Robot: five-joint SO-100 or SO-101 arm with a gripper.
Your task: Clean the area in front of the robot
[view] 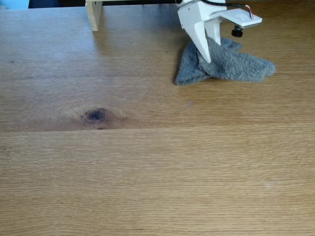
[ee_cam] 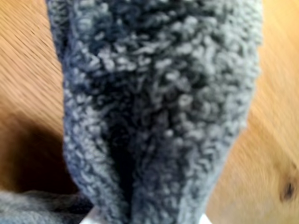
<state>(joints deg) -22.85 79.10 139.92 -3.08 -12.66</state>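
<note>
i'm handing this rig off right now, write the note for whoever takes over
Gripper: down on the grey socks at the far right of the tabletop in the fixed view. The wrist view shows socks bunched up right at the jaws, which looks like a grip, though the fingertips are hidden, so I cannot confirm it.
Things: socks lie crumpled under the arm, well to the right of the wooden post. The dark knot sits left of centre.
Done: socks reached and apparently picked up at one fold.
Left: clearing the socks off the table; they cover only that far corner.
</note>
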